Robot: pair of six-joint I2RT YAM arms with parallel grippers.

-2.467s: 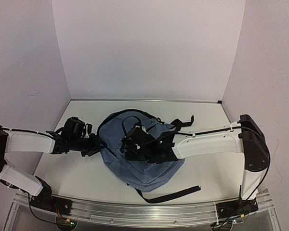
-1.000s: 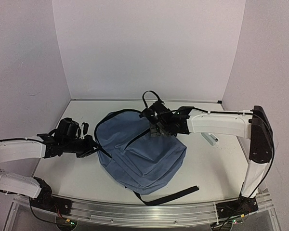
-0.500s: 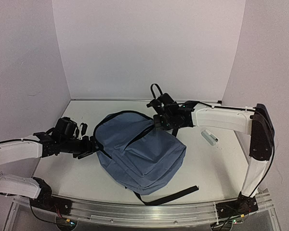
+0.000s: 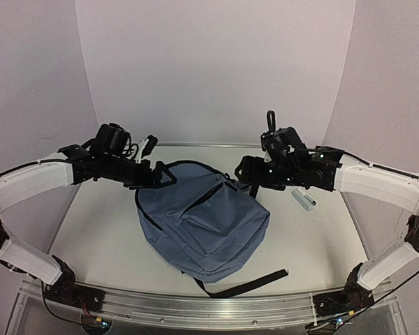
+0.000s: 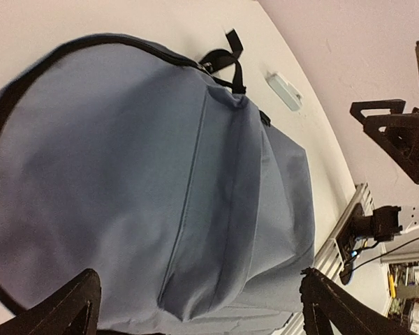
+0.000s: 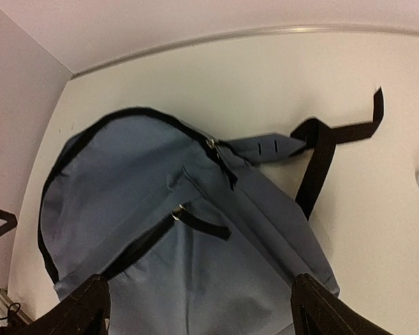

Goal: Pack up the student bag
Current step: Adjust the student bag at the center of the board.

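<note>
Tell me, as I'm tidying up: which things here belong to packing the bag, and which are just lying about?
For the job: the student bag, lying flat.
Lying about: a small pale oblong object, right of the bag, not touching it.

a: obstacles on the table?
b: one student bag lay mid-table; one black strap trailed off its near edge; one small clear item sat just right of it.
a: free room?
b: a bare strip ran left of the bag.
</note>
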